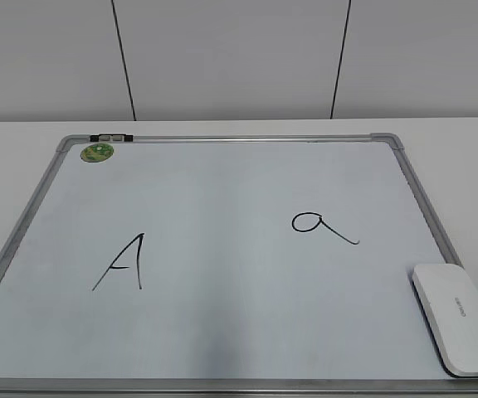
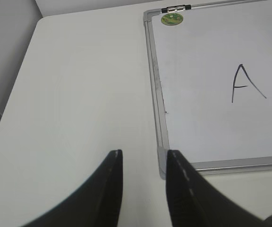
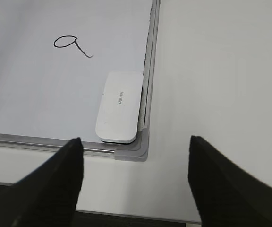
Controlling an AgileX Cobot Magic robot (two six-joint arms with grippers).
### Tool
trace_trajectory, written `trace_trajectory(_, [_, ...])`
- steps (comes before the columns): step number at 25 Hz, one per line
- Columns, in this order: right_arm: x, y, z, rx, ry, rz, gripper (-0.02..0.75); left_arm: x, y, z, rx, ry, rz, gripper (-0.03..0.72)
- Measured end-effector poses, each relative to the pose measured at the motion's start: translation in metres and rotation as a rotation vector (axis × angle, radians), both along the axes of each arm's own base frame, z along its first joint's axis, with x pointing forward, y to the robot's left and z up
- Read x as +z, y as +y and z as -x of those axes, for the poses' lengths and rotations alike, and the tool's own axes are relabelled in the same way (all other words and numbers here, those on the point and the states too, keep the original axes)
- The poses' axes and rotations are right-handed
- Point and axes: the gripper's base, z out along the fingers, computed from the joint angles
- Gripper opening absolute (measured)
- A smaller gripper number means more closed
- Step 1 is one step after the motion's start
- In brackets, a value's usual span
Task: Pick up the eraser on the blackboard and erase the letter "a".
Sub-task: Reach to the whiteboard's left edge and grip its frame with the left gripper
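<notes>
Both grippers hang free of the blackboard [image 1: 222,332], holding nothing.

Right gripper [image 3: 135,146] fills the bottom of the right wrist view with its jaws spread wide, empty, above the board's lower right corner piece; the eraser [image 3: 119,106] lies flat just above it in the frame, tucked against the silver frame. In the exterior view the eraser [image 1: 457,317] sits at the lower right, with the letter "a" [image 1: 322,224] up and left of it, apart. Left gripper [image 2: 143,156] shows at the bottom of the left wrist view, jaws parted by a narrow gap, over the table [image 2: 79,94] beside the board's left corner. A capital "A" [image 1: 123,264] is at centre left, a green magnet [image 1: 98,152] at the upper left.
</notes>
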Motion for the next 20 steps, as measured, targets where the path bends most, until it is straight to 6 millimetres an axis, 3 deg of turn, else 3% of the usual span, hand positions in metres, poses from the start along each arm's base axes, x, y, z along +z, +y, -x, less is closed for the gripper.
trace_trajectory(20, [0.0, 0.0, 0.0, 0.0, 0.0, 0.0, 0.519, 0.0, 0.0, 0.0, 0.0, 0.0, 0.0, 0.227])
